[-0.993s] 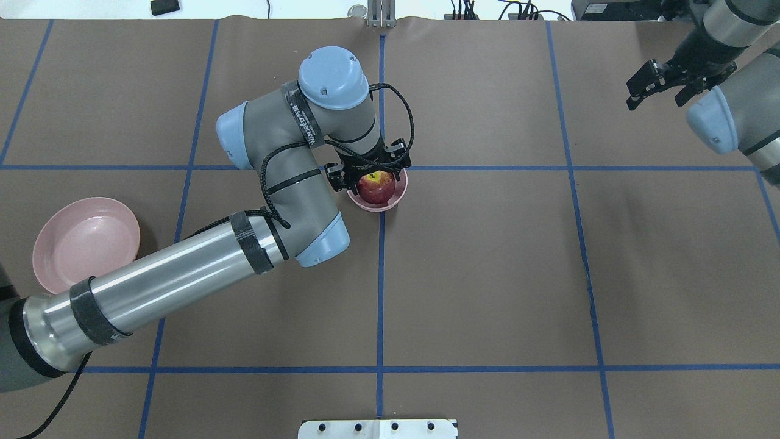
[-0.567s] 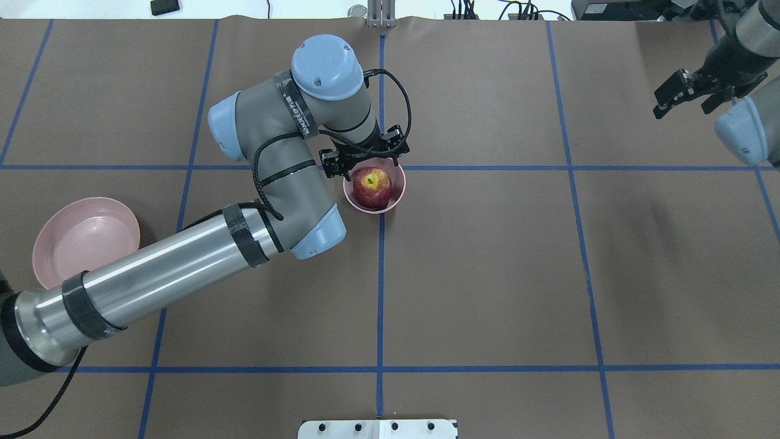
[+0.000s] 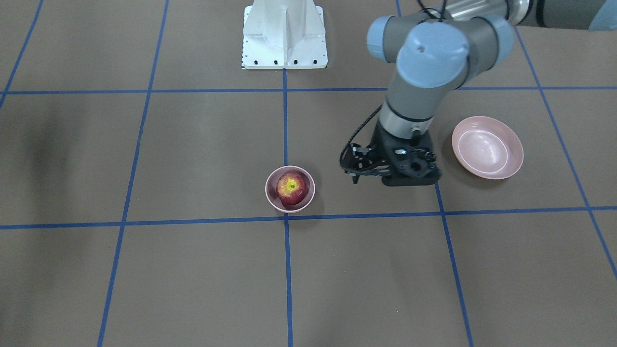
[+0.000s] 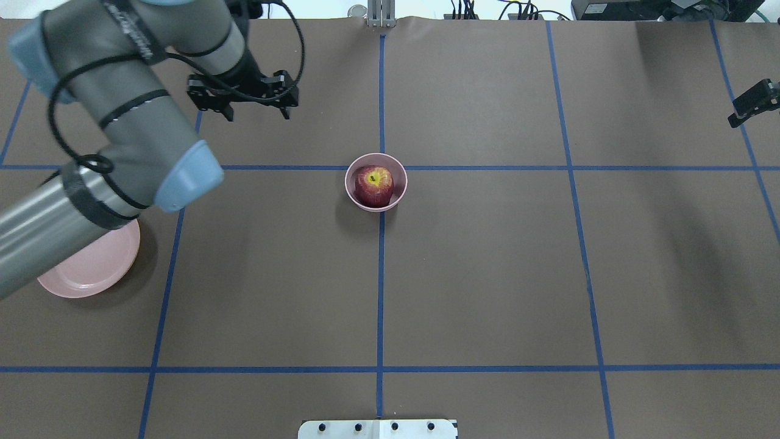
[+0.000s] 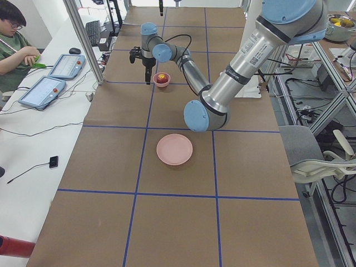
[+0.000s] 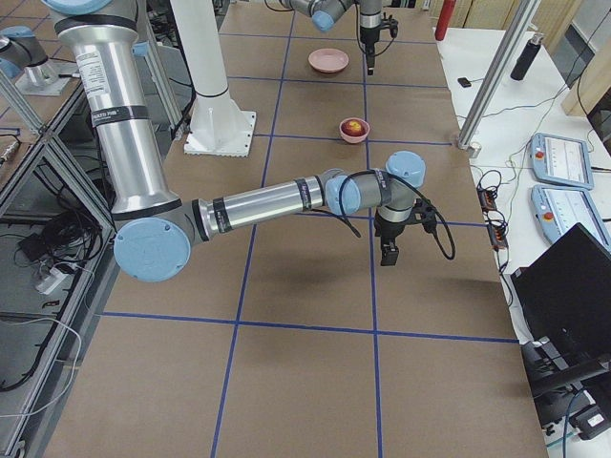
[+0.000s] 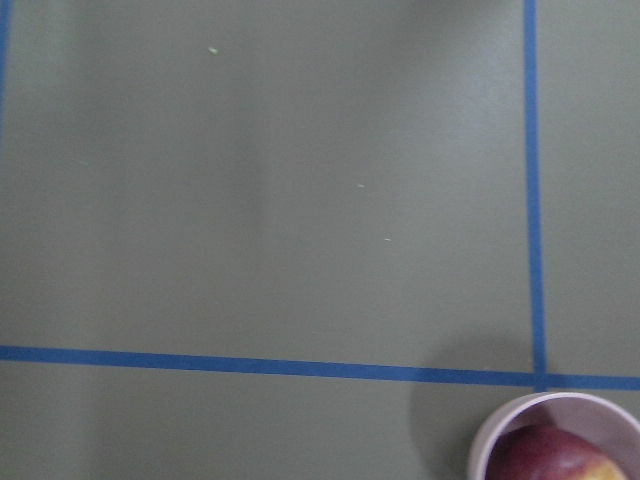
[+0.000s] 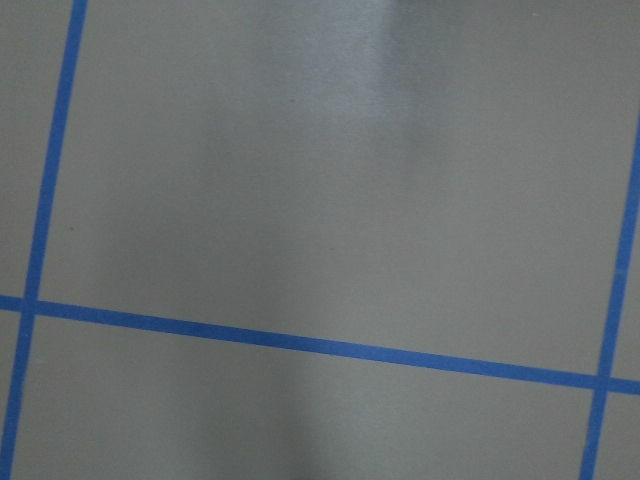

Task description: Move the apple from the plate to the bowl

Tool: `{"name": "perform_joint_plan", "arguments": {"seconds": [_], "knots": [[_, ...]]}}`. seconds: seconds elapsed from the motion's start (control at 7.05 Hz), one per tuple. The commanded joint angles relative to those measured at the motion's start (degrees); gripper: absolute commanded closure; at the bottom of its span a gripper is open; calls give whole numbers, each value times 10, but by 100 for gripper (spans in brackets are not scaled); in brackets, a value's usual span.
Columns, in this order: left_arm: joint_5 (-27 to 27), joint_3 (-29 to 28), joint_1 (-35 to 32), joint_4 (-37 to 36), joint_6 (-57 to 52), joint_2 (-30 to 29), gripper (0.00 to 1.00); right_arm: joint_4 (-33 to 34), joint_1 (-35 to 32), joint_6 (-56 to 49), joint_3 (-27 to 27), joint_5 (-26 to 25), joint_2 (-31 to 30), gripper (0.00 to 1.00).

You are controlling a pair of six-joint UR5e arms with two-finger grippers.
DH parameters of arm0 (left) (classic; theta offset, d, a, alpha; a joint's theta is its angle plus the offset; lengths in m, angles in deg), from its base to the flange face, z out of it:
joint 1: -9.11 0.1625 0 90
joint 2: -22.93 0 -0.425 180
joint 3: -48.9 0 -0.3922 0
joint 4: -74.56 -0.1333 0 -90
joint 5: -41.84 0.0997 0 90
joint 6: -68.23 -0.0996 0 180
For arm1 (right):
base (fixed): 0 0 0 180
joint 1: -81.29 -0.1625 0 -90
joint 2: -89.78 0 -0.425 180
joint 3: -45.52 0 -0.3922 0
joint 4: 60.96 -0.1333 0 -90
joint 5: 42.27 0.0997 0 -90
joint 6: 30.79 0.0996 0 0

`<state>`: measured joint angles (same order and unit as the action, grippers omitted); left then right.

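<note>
The red apple point(image 4: 373, 185) with its yellow stem patch sits inside the small deep pink bowl point(image 4: 399, 183) at the table's centre; both also show in the front view, the apple point(image 3: 291, 188) in the bowl point(image 3: 272, 196). The wide shallow pink plate point(image 4: 91, 268) lies empty at the left, partly under my left arm. My left gripper point(image 4: 256, 113) is open and empty, raised, to the left of the bowl and beyond it. The left wrist view catches the bowl's rim point(image 7: 490, 430) and the apple point(image 7: 545, 455) at its bottom right. My right gripper point(image 4: 752, 103) is cut off by the right edge.
The white robot base plate point(image 4: 378, 428) is at the near table edge. Blue tape lines grid the brown table cover. In the left side view an operator point(image 5: 14, 50) sits beside control tablets point(image 5: 41, 92) past the table's far side.
My left gripper has risen off the bowl and swung left and away, leaving the apple in the bowl. My right arm has drawn back further to the right edge.
</note>
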<state>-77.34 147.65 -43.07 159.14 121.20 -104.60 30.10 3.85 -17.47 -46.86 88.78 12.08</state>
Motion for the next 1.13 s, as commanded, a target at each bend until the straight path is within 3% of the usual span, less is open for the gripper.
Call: {"name": "perform_joint_plan", "arguments": {"seconds": [0.0,0.14,0.28,0.43,0.71,0.99], "knots": [[-44,87,-110,-8,-152,165,1,-6,-27,-3,0,-1,-25,0],[-47,83,-178,-12,-296,223,1,-21,-45,-32,7,2,-38,0],[-71,35,-244,-5,-362,248,1,-18,-71,-42,4,8,-54,0],[-79,-25,-303,-1,-387,251,1,-23,-81,-42,-1,13,-79,0],[-82,-79,-384,6,-587,277,1,-17,-97,-42,-3,15,-106,0],[-85,-102,-419,8,-604,307,1,2,-107,-42,-30,15,-128,0]]}}
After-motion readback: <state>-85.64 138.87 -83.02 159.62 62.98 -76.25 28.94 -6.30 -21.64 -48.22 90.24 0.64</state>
